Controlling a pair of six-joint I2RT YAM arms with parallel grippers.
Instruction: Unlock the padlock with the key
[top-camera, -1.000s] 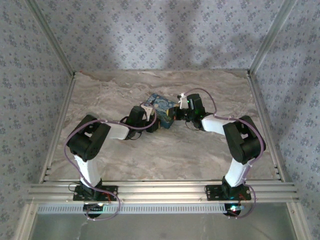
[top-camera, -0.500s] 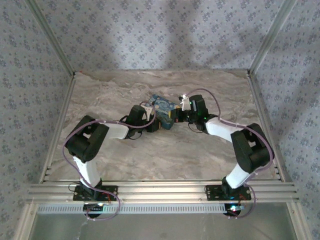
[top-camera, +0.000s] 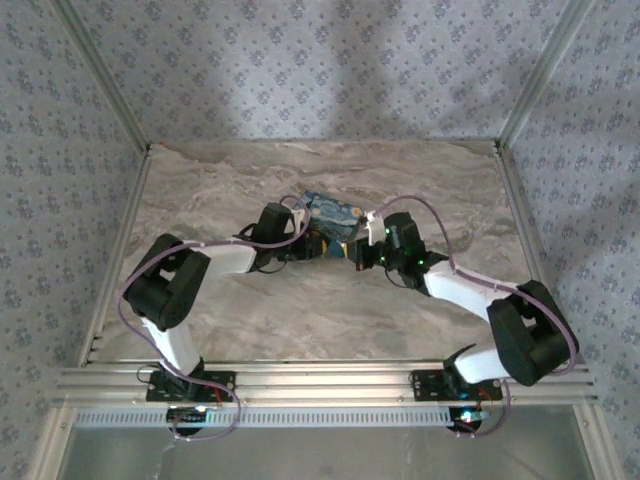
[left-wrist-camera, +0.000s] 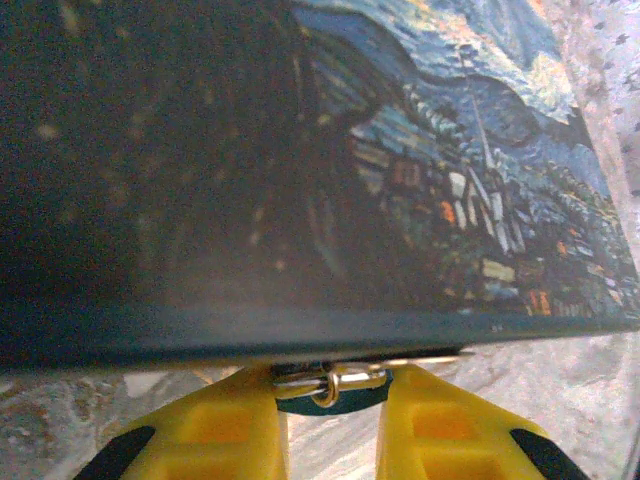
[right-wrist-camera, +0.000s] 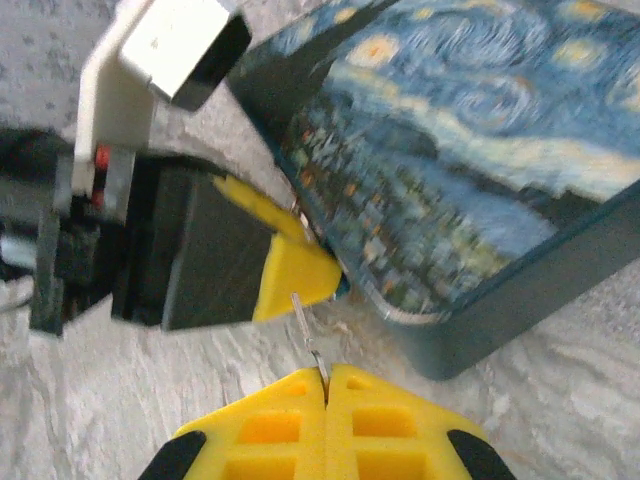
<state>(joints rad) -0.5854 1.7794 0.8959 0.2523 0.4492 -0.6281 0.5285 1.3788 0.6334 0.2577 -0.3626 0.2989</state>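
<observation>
**Tiny lock pinched at the box's rim, key poised beside it**

At the left side of the box, the left gripper reaches in under its near edge. Its 2 yellow fingers look closed on the padlock, a small metal piece with a ring that sits right against the box's lower rim. The contact faces are partly hidden, so how firm the hold is stays a guess.

The padlock looks light, hard and smooth. It would probably swivel or slip between the pads if pushed. A hold across its flat body, leaving the keyhole free, seems the safest one.

Off the box's near corner to the right, the right gripper has its 2 fingers pressed together on the key. The key is a thin metal sliver whose tip points toward the left gripper's yellow finger, just beside the box. It looks stiff but slender, so it could likely twist in the grip if pushed off-axis. A straight, light push suits it.
</observation>
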